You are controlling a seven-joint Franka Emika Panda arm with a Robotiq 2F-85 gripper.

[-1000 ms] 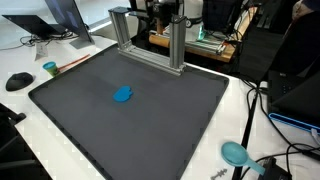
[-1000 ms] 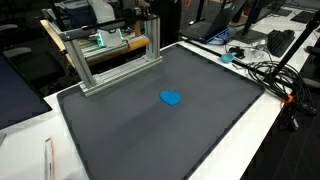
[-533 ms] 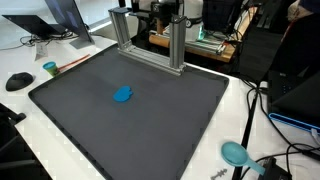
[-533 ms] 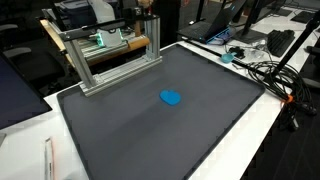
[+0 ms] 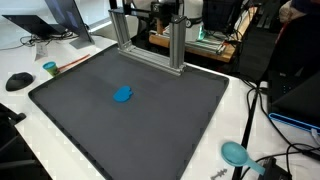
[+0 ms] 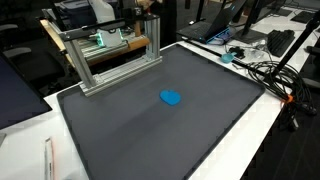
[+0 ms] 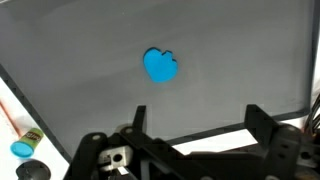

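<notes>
Gripper [image 7: 190, 150] hangs high above a dark grey mat [image 7: 240, 60], its two black fingers [image 7: 268, 125] spread wide and holding nothing; the wrist view shows them down to their tips at the bottom of the picture, with bare mat between them. The nearest thing to it is a small blue object [image 7: 160, 66], which lies alone near the middle of the mat, well apart from the fingers and touching nothing else; both exterior views show it [image 5: 123, 95] [image 6: 171, 97] as a low, rounded, slightly lobed lump. Judging by its size and its flat, bright look, it is probably light and of plastic or soft rubber, though the pictures are too coarse to tell stiff from soft. Its smooth rounded edges could slip between hard fingers, and its low profile leaves little side wall, so a hold would best come straight from above, across its narrower width, with the fingertips almost down on the mat. An aluminium frame [image 5: 150, 40] stands at the far edge of the mat, well away from the object. On the white table around the mat lie a teal round thing [image 5: 235, 153], a small teal cup [image 5: 50, 68], a computer mouse [image 5: 18, 81] and cables [image 6: 265, 70].
</notes>
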